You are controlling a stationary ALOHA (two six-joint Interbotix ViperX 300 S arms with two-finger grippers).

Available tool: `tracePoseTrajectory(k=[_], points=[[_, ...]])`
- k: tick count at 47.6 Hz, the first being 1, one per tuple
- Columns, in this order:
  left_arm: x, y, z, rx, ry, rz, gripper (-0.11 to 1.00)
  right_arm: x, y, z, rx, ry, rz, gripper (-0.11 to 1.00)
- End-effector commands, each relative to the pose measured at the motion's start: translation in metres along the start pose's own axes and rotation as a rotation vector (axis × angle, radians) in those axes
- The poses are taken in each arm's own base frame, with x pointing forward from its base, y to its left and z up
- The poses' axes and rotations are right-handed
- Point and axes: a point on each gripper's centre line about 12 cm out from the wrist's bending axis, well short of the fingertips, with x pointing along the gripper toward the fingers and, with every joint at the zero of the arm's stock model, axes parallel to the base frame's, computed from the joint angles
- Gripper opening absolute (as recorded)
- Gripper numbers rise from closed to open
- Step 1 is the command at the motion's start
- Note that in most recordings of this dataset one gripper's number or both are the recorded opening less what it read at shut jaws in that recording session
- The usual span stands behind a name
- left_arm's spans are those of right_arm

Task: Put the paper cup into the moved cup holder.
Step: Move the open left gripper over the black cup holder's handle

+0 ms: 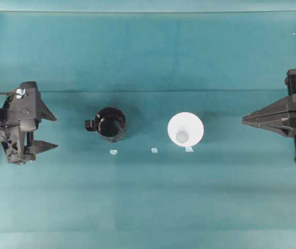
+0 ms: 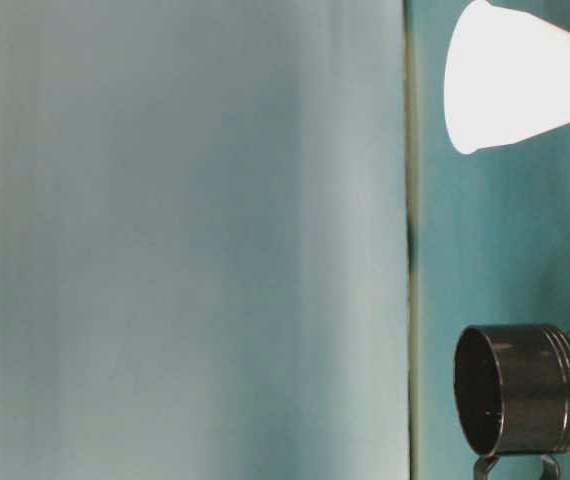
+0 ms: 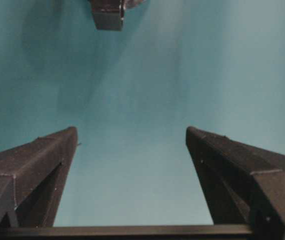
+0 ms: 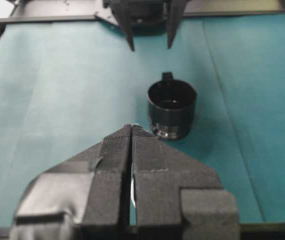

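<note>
The white paper cup (image 1: 185, 129) stands upright on the teal table, right of centre; it also shows in the table-level view (image 2: 525, 90). The black cup holder (image 1: 110, 124) stands left of centre, its handle pointing left, and shows in the table-level view (image 2: 520, 390) and the right wrist view (image 4: 171, 107). My left gripper (image 1: 54, 132) is open and empty at the left edge, well apart from the holder; its wrist view shows open jaws (image 3: 131, 132) and the holder's handle (image 3: 107, 15). My right gripper (image 1: 244, 120) is shut and empty, right of the cup. In the right wrist view (image 4: 132, 127) its fingers hide the cup.
Three small pale tape marks (image 1: 154, 150) lie on the cloth just in front of the cup and the holder. Black arm bases stand at the left and right table edges. My left gripper shows at the top of the right wrist view (image 4: 150, 46).
</note>
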Motion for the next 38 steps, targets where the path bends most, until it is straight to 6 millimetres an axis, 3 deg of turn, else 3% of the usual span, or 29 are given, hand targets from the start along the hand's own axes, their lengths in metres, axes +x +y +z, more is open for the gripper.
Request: tracePoseTrajectory(k=[1,11,38], points=[[0.000,0.000,0.004,0.020,-0.012,0.001,0.94,0.001,0.001,0.010,0.010,-0.023,0.003,0.02],[0.005,0.005,0.010,0.033,-0.063,0.014,0.94,0.001,0.001,0.008,0.012,-0.011,0.004,0.02],[0.052,0.011,0.033,0.037,-0.102,0.029,0.94,0.001,0.001,0.008,0.020,-0.009,0.002,0.02]])
